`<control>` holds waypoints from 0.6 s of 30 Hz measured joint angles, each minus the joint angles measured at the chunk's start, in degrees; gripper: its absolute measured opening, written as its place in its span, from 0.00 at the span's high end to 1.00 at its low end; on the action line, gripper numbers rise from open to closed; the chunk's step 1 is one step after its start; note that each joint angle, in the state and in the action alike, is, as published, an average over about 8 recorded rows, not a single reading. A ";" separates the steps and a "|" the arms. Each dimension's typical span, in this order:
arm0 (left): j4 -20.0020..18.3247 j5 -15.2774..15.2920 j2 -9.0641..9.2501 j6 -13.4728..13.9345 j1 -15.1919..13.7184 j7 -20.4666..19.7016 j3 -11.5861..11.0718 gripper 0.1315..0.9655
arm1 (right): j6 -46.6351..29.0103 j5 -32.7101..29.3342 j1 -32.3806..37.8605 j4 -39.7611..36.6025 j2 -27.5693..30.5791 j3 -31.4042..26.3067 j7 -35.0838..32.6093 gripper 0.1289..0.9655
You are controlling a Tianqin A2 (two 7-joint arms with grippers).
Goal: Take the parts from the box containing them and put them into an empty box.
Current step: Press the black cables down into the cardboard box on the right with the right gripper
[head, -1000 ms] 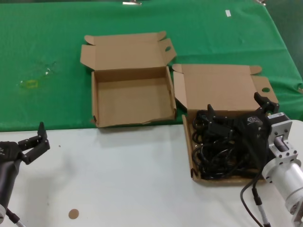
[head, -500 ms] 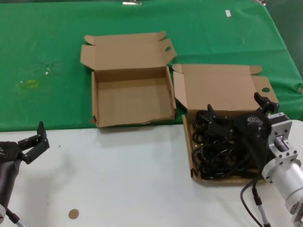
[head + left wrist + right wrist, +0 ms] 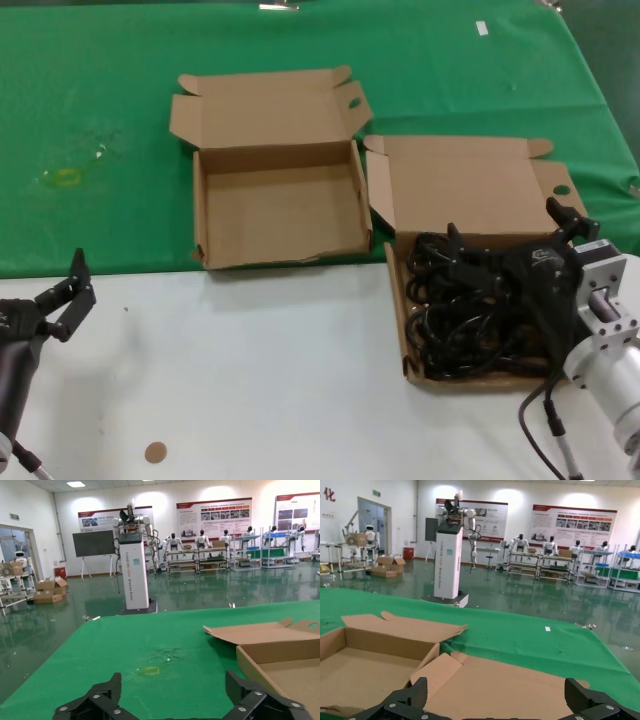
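Observation:
The black power cords (image 3: 460, 320) lie coiled in the right cardboard box (image 3: 470, 185), whose tall plain lid stands open. The empty box (image 3: 270, 215) with the wavy-edged lid sits to its left on the green cloth. My right gripper (image 3: 510, 235) is open and empty, hovering just above the cords at the box's far part. The right wrist view shows its jaws wide apart (image 3: 495, 692) before the plain lid (image 3: 520, 680), with the empty box (image 3: 360, 672) beside it. My left gripper (image 3: 68, 290) is open and empty at the near left over the white table, also seen in the left wrist view (image 3: 172, 692).
A green cloth (image 3: 100, 90) covers the far half of the table, with a yellowish mark (image 3: 62, 178) at its left. The near half is white tabletop (image 3: 260, 380) with a small brown disc (image 3: 154, 452). The empty box's corner (image 3: 285, 665) shows in the left wrist view.
My right gripper has shifted slightly right and nearer over the cords. My left gripper has begun closing, staying almost in place. The boxes and cords have not moved.

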 joint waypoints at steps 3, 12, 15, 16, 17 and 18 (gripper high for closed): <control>0.00 0.00 0.00 0.00 0.00 0.00 0.00 0.30 | -1.09 -0.05 -0.17 0.10 0.63 0.99 -0.41 0.00; 0.00 0.00 0.00 0.00 0.00 0.00 0.00 0.46 | 0.38 2.96 0.55 1.61 9.52 -2.28 1.59 0.00; 0.00 0.00 0.00 0.00 0.00 0.00 0.00 0.56 | 2.30 5.90 1.52 2.44 14.87 -6.05 2.51 0.00; 0.00 0.00 0.00 0.00 0.00 0.00 0.00 0.56 | 2.87 6.97 1.96 2.74 16.85 -7.49 2.78 0.00; 0.00 0.00 0.00 0.00 0.00 0.00 0.00 0.59 | 3.30 7.96 2.44 3.03 18.75 -8.88 3.02 0.00; 0.00 0.00 0.00 0.00 0.00 0.00 0.00 0.62 | 3.58 8.83 2.94 3.31 20.58 -10.23 3.25 0.00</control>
